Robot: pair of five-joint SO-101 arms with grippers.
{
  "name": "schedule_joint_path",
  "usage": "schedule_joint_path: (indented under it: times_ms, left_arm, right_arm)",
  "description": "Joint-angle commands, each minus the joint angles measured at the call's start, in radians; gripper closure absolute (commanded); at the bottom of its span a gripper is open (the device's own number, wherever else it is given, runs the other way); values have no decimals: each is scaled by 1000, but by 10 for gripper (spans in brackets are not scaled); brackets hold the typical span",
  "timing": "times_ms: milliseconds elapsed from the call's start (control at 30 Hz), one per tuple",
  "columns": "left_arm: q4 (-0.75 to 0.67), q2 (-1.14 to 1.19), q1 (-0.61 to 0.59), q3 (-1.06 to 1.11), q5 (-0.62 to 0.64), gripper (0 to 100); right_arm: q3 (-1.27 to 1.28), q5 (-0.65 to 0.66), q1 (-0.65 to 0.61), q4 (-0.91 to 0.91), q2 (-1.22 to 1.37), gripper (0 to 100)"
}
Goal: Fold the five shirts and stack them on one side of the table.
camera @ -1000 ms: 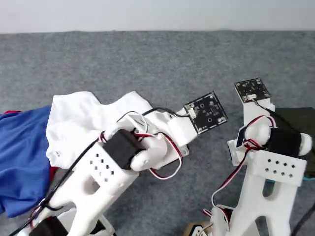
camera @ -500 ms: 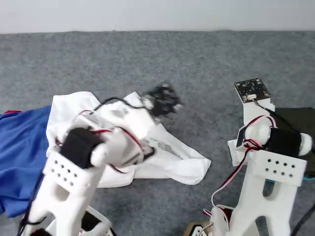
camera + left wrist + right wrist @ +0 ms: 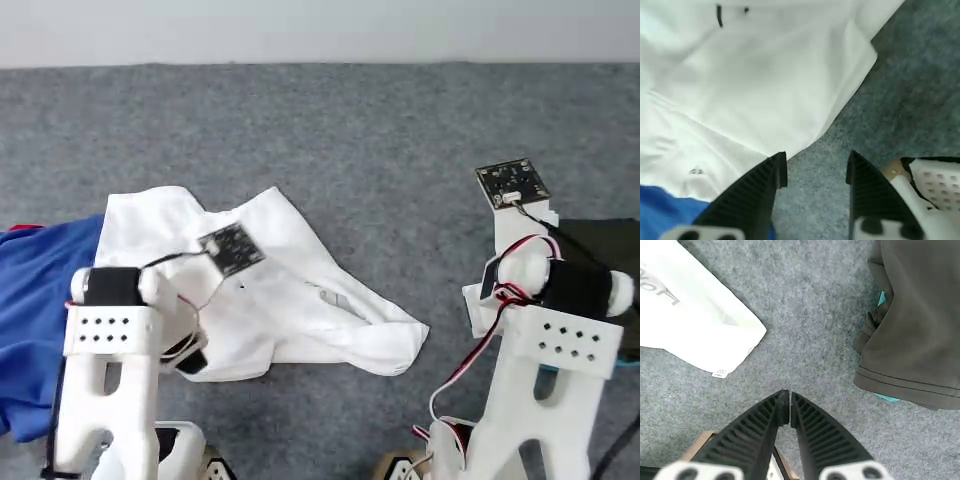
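The white shirt [image 3: 290, 300] lay loosely spread, not neatly folded, on the left half of the grey tabletop [image 3: 350, 130], toward its near edge. One pointed corner reached out toward the middle of the table. Its left portion overlapped a blue shirt [image 3: 40, 320], which lay against the table's left edge. The left arm [image 3: 110, 340] stood at the near-left corner, and its wrist sat over the near part of the white shirt. In the left wrist view, the left gripper [image 3: 816, 160] had its jaws set wide apart, with bare table surface between them and nothing held. One fingertip sat just at the hem of the white shirt [image 3: 755, 75], though contact could not be confirmed. A strip of the blue shirt [image 3: 660, 210] showed beside that finger. In the right wrist view, the right gripper [image 3: 789, 395] had its jaws closed tip to tip and empty, over bare table. It was between the corner of the white shirt [image 3: 695, 325] on one side and a dark shirt [image 3: 920, 315] on the other, apart from both. The dark shirt lay bunched at the table's right edge, with a teal cloth [image 3: 882, 299] showing from beneath it.
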Motion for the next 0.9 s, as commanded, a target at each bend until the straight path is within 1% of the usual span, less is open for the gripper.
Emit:
schedule_joint_path:
  times_ms: [0,300,467,600,733,800,867]
  left_arm:
    - [-109,-21,-37,120,-64,793]
    - [-316,-20,-40,315,-64,793]
    - [-457,-20,-41,397,-49,793]
    - [-477,38,-41,383,-29,795]
    - [-482,184,-52,318,-3,806]
    - [-480,275,-72,266,12,837]
    - [-473,354,-80,220,11,893]
  right_arm:
    - [-3,-9,-8,38,-15,990]
    - [-3,-9,-7,38,-15,990]
    - [-3,-9,-7,38,-15,990]
    - [-3,-9,-7,38,-15,990]
    - [-3,-9,-12,38,-15,990]
    - [-3,-6,-12,38,-15,990]
    - [-3,-6,-12,38,-15,990]
